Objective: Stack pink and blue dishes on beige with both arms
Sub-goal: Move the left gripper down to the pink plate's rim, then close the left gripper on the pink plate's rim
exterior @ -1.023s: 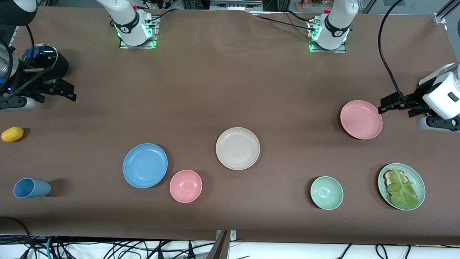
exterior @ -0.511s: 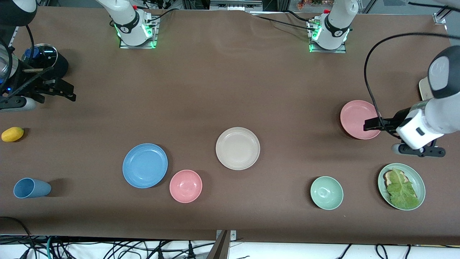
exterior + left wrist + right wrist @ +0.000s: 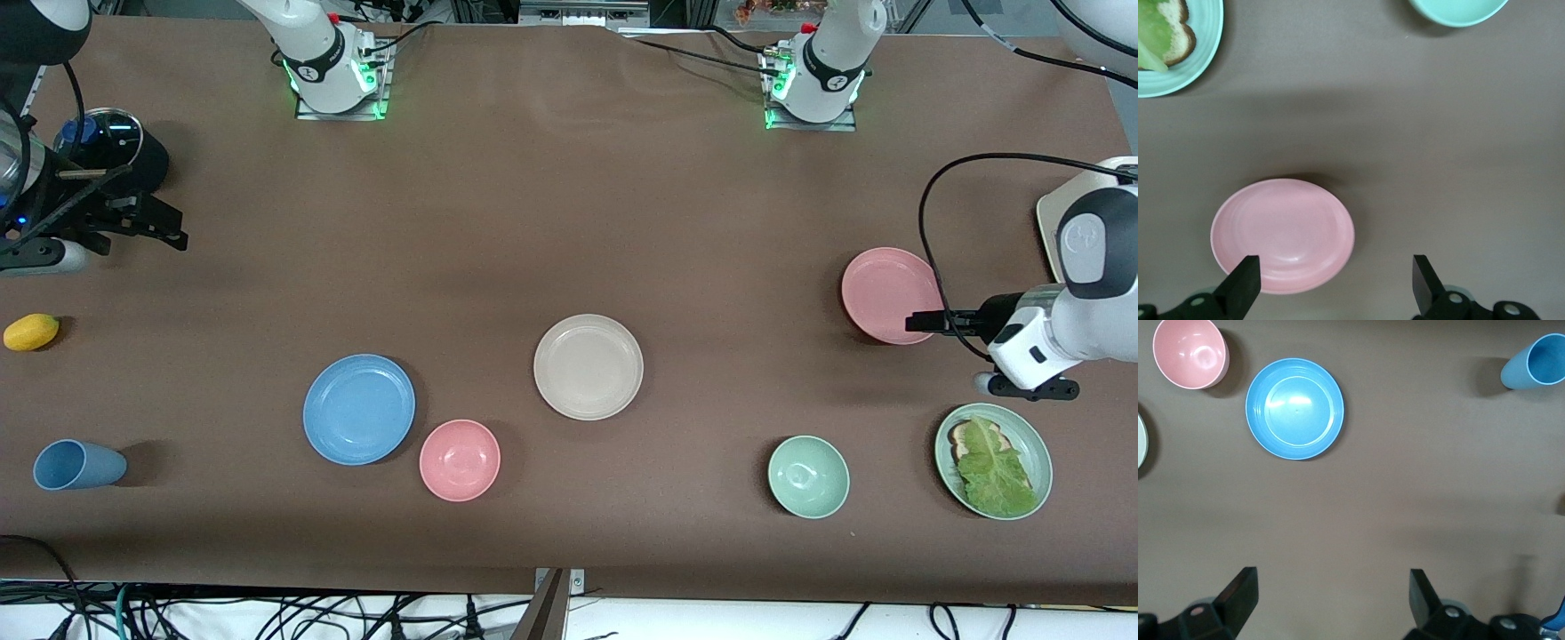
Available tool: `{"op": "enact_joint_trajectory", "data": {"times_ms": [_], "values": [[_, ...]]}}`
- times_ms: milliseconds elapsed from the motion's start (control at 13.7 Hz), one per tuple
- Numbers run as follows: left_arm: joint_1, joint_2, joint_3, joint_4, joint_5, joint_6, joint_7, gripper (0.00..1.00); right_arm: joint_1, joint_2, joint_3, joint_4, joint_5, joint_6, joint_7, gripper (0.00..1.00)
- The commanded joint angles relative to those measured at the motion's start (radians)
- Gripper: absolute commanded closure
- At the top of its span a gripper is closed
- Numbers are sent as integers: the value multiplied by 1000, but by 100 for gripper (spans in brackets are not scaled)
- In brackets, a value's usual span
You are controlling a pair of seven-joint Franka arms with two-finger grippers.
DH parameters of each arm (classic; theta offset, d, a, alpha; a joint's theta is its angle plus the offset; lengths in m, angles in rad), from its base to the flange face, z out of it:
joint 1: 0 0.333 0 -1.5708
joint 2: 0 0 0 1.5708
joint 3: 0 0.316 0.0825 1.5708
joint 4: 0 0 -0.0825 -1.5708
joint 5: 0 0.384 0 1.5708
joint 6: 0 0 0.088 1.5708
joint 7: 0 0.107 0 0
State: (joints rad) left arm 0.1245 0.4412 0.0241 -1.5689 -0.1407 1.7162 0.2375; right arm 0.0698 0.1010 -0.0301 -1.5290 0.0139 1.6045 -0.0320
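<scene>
Pink plate: lying flat, face up, at the left arm's end of the tabletop; round, so no long axis to call.
Left tool: high above the pink plate's rim, fingers spread wide, nothing between them; one finger is over the plate's edge, the other over bare tabletop.
Blue plate: flat, face up, toward the right arm's end, just beside the pink bowl.
Beige plate: flat, face up, mid-tabletop, between the two other plates, nothing stacked on it.
Right tool: waiting near the tabletop's edge at the right arm's end, fingers apart, holding nothing.
Also on the tabletop: green bowl, green plate with lettuce, blue cup on its side.
</scene>
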Motion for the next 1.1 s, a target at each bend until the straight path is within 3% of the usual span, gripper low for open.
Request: {"op": "enact_joint_trajectory", "data": {"times_ms": [0, 584, 1023], "values": [[90, -78, -7, -184, -71, 120, 194, 0, -4, 11, 1, 26, 4, -6, 6, 0], [139, -145, 30, -463, -158, 405, 549, 0, -7, 11, 1, 26, 4, -6, 6, 0], [181, -82, 46, -476, -197, 485, 681, 0, -12, 11, 1, 26, 6, -5, 6, 0]]}}
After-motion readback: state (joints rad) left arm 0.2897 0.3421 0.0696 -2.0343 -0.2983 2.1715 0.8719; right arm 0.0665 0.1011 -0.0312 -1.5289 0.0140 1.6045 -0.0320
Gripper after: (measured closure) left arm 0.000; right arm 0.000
